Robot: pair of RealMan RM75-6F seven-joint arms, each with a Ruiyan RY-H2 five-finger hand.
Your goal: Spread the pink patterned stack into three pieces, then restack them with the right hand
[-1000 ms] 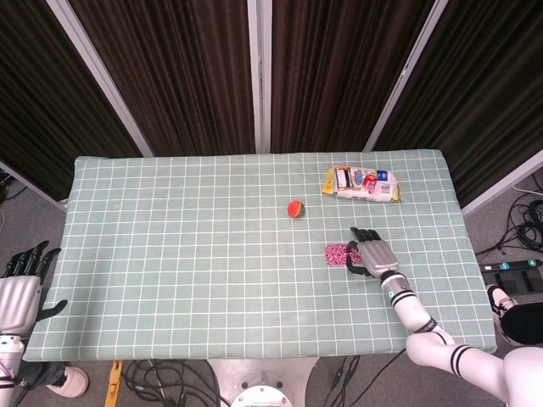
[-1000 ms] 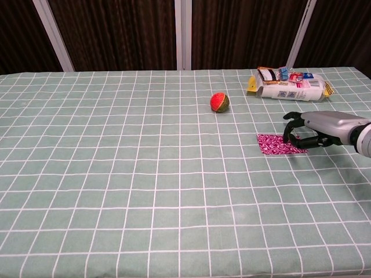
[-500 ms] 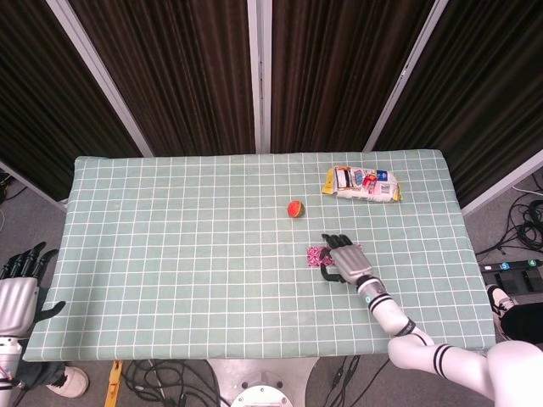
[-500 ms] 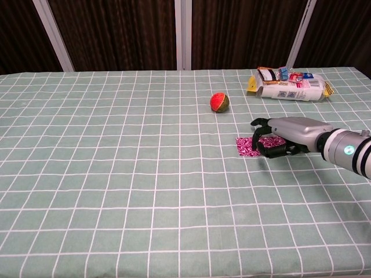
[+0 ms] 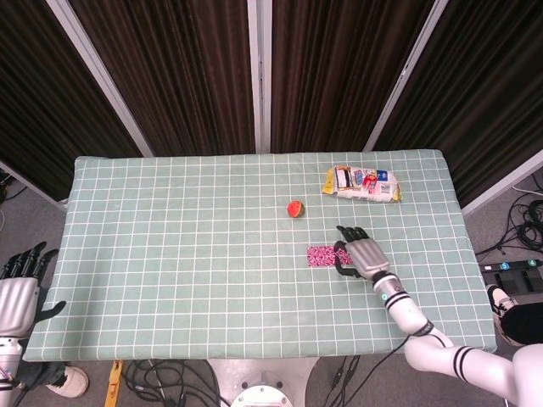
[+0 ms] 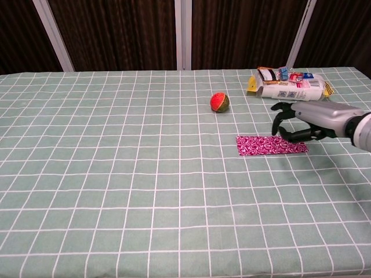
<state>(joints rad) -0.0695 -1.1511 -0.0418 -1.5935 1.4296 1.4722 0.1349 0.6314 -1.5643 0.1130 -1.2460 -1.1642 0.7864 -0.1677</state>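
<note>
The pink patterned pieces lie as one long strip on the green checked cloth, right of centre; their seams are too fine to tell apart. In the head view the pink strip reaches under the right hand. My right hand arches over the strip's right end with fingers bent down, gripping nothing; whether the tips touch the fabric is unclear. From above, the right hand sits just right of the visible pink. My left hand hangs off the table's left edge, fingers apart and empty.
A red and green ball rests behind and left of the strip. A snack package lies at the back right, close behind the right hand. The table's right edge is near the right arm.
The right hand slid a pink piece leftward, then drew back to the right. The pink now shows as a longer strip. The left hand stayed put.
</note>
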